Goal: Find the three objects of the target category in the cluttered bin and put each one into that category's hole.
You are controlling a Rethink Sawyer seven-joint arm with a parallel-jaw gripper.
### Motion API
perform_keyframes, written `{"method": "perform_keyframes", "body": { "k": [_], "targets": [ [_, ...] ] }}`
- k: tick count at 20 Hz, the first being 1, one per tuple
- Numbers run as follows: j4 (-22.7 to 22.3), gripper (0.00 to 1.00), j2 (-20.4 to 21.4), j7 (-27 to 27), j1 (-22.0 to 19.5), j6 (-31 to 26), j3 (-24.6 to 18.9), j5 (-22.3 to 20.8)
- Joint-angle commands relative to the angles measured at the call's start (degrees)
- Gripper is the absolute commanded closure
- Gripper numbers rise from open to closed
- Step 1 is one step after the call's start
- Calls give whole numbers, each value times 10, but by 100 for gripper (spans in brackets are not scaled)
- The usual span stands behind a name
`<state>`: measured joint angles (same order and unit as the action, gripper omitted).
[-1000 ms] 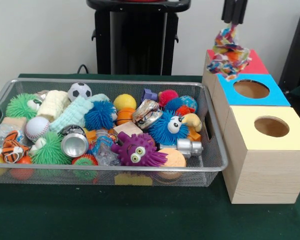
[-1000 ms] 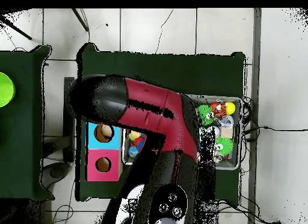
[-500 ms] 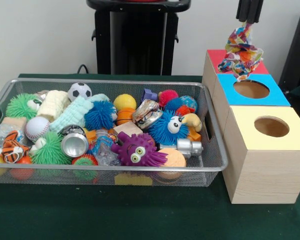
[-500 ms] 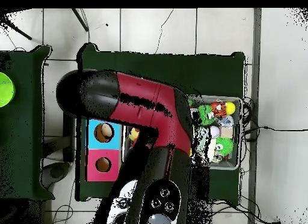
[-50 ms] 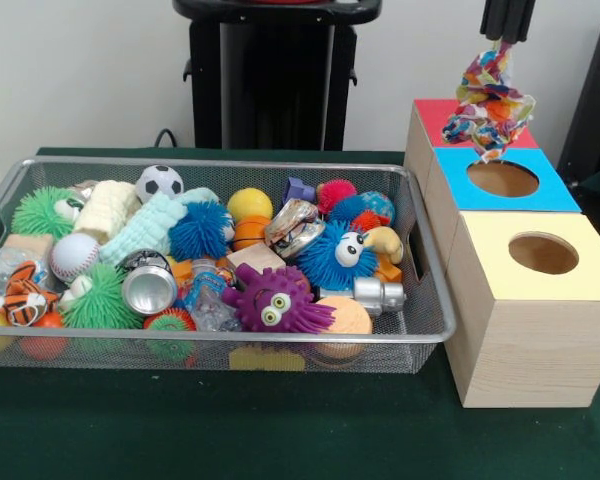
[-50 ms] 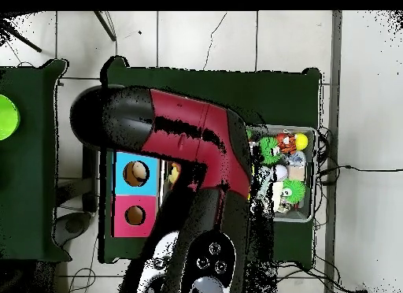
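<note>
In the front view my gripper [image 5: 506, 32] hangs at the top right, shut on a crumpled multicoloured cloth. The cloth dangles above the back edge of the blue-topped box [image 5: 510, 180], in front of the red-topped box [image 5: 435, 112]. The yellow-topped box [image 5: 540, 255] stands nearest. Each of the blue and yellow tops has a round hole. A wire mesh bin [image 5: 210, 345] at the left holds many toys. In the overhead view the red and black arm [image 6: 181, 140] covers the gripper and most of the bin [image 6: 308, 176].
The bin holds spiky rubber balls, a soccer ball [image 5: 159, 183], a baseball [image 5: 73, 256], a metal can [image 5: 148, 288], a purple spiky monster [image 5: 276, 301] and a blue fuzzy creature [image 5: 337, 255]. A black pedestal [image 5: 275, 75] stands behind the bin. Green cloth covers the table [image 5: 280, 430].
My gripper has carried the crumpled cloth to the right and slightly up, from over the red box toward the blue box. In the overhead view the arm has swung further left.
</note>
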<state>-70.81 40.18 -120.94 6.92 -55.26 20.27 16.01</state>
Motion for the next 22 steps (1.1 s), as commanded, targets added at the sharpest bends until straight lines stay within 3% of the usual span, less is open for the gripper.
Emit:
{"method": "perform_keyframes", "body": {
  "k": [1, 8, 16, 22],
  "targets": [
    [1, 100, -32, -127, -14, -71, -21, 3],
    [48, 100, -54, -77, -26, -91, -41, -8],
    [115, 100, -90, -87, -26, -122, -42, -8],
    [133, 100, -104, -79, -32, -125, -43, -6]
  ]
}}
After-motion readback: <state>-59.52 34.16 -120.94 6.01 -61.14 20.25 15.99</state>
